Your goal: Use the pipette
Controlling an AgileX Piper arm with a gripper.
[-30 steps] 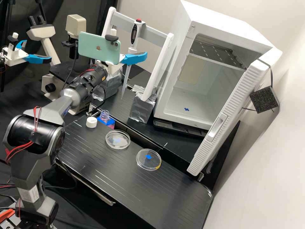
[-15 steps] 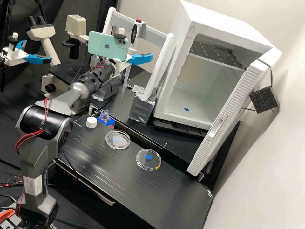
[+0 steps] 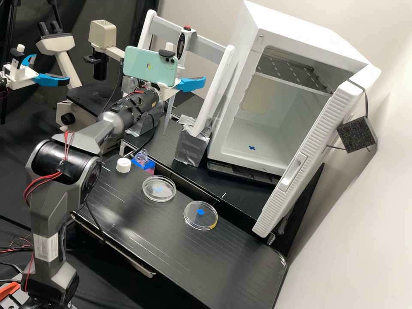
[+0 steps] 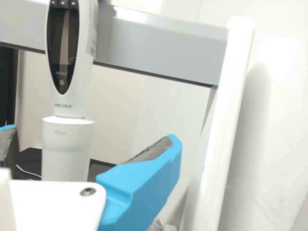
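At the rack (image 4: 163, 45), the gripper (image 4: 90, 134) is wide open, apparently holding nothing, the pipette (image 4: 66, 149) upright between its two fingers.

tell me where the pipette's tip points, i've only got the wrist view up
Observer: Below the body of the pipette, the long clear tip points down in the high view.
Operator: ok what's out on the bench
Observer: In the high view, a left dish and a right dish, both clear and round, sit on the black bench.
Operator: anything to tell them apart by
Observer: Yes, the right dish has a yellow patch at its rim.
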